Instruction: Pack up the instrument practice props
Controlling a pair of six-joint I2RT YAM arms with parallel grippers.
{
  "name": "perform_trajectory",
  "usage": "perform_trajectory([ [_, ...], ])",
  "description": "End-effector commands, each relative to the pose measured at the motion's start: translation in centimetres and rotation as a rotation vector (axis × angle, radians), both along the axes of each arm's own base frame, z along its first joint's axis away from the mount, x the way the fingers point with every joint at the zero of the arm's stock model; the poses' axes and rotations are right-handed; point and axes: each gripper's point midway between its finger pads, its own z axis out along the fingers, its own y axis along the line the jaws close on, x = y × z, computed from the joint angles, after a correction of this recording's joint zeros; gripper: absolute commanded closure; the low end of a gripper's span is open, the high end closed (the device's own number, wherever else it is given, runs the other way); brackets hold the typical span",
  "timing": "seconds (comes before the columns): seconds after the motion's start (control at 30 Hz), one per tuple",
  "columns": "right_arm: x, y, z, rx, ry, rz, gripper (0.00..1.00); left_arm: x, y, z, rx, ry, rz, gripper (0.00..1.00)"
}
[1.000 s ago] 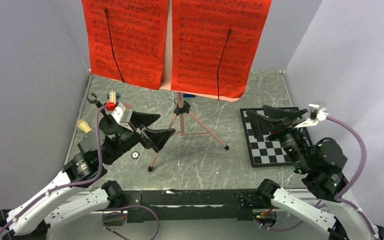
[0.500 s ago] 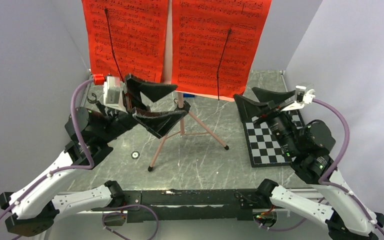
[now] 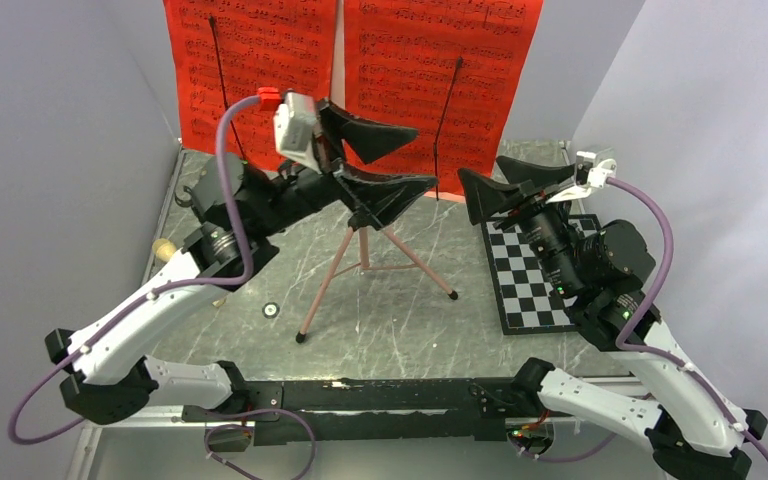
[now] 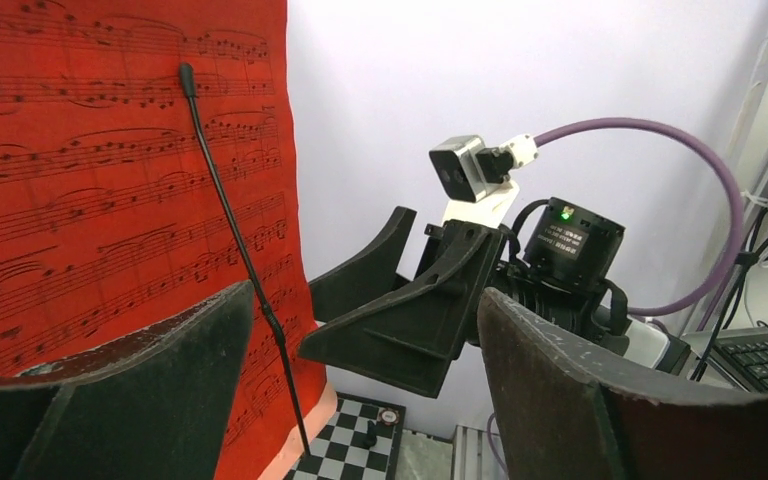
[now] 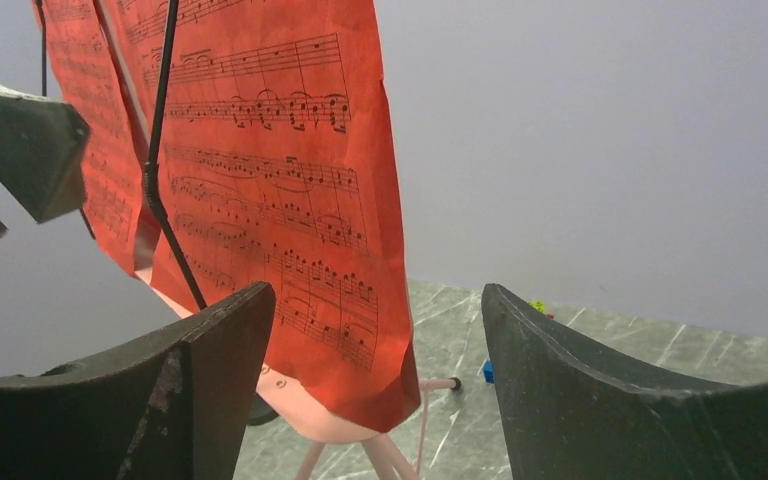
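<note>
Two red sheet-music pages (image 3: 250,70) (image 3: 430,80) hang on the pink music stand, whose tripod legs (image 3: 360,262) stand mid-table. Thin black wires (image 4: 230,230) hold the pages down. My left gripper (image 3: 422,157) is raised in front of the stand, open and empty, level with the right page's lower edge (image 4: 260,400). My right gripper (image 3: 482,172) faces it from the right, open, with that page's corner (image 5: 380,380) just ahead of its fingers and the pink desk edge (image 5: 310,415) below. The beige microphone (image 3: 163,247) lies at the far left. The mic stand is hidden.
The chessboard (image 3: 530,290) lies at the right, under my right arm, with pieces on its far corner (image 4: 370,432). Small toy blocks (image 5: 487,372) sit on the floor behind the stand. A small ring (image 3: 271,310) lies near the front tripod foot. Grey walls close in on three sides.
My left arm has risen from the table and swung right, up to the stand's desk. My right arm has lifted and reached left toward the right page.
</note>
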Motion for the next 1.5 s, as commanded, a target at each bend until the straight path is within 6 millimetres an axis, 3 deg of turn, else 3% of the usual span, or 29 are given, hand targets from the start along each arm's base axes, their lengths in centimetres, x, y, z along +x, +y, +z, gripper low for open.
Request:
perform_trajectory([
  [0.0, 0.1, -0.9, 2.8, 0.027, -0.062, -0.044, 0.22, -0.7, -1.0, 1.5, -0.005, -0.027, -0.036, 0.15],
  [0.13, 0.2, -0.7, 2.9, 0.017, -0.067, -0.043, 0.29, -0.1, -1.8, 1.4, 0.005, -0.016, -0.029, 0.17],
  [0.47, -0.4, -0.9, 2.9, 0.012, -0.072, -0.023, 0.61, 1.3, -2.9, 0.9, 0.025, 0.014, 0.002, 0.27],
  [0.83, -1.2, -0.8, 3.1, 0.004, -0.081, 0.012, 0.7, 1.7, -3.4, 1.5, 0.021, 0.011, 0.005, 0.39],
  [1.13, -1.3, -0.6, 3.0, -0.005, -0.078, 0.022, 0.83, 2.5, -4.5, 1.3, 0.043, 0.022, 0.013, 0.57],
  [1.47, -1.4, -0.8, 2.7, -0.006, -0.074, 0.021, 0.9, 2.9, -4.9, 1.1, 0.054, 0.026, 0.016, 0.79],
])
